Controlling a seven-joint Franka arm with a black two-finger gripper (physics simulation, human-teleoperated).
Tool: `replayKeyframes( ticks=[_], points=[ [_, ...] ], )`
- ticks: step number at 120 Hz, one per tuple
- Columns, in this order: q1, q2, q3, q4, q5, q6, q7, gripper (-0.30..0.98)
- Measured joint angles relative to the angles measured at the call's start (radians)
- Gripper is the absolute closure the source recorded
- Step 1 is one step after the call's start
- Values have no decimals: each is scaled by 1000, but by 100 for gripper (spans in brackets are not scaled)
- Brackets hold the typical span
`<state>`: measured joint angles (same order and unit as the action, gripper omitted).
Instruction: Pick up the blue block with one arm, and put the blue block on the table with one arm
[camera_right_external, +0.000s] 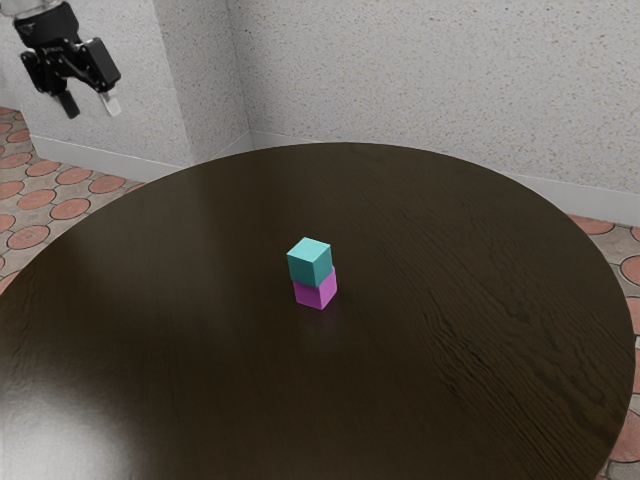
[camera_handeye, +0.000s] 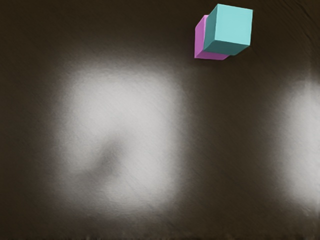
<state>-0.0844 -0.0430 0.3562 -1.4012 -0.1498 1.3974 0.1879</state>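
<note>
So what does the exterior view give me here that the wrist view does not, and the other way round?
From the exterior view: the open gripper high at the view's upper left, the pale walls, the tiled floor and the table's curved rim.
From the wrist view: two separate bright patches, one with a dark smudge in it.
Shared: the blue block on the pink block, on the dark table.

No readable text or labels.

Pale grey arm (camera_right_external: 22, 6) at the exterior view's upper left, chunky black gripper (camera_right_external: 91, 109) with angular sides, black finger (camera_right_external: 68, 104), whitish fingertip (camera_right_external: 112, 104)
</note>
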Motion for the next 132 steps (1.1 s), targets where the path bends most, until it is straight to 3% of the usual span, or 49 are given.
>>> replayKeyframes(
  ticks=[16, 31, 43, 58, 71, 83, 102, 132],
  points=[
    [-68, 2, 10, -4, 2, -32, 0, 2],
    [-120, 124, 6, 0, 7, -20, -57, 2],
    [-224, 237, 1, 11, 6, 46, -110, 3],
    [-285, 334, -5, -5, -27, 164, -166, 3],
    [-239, 312, -104, -163, -32, 292, -205, 3],
    [-207, 305, -166, -252, 18, 410, -236, 3],
    [-187, 392, -206, -205, 97, 538, -270, 3],
    [-98, 462, -261, -155, 122, 616, -309, 3]
  ],
)
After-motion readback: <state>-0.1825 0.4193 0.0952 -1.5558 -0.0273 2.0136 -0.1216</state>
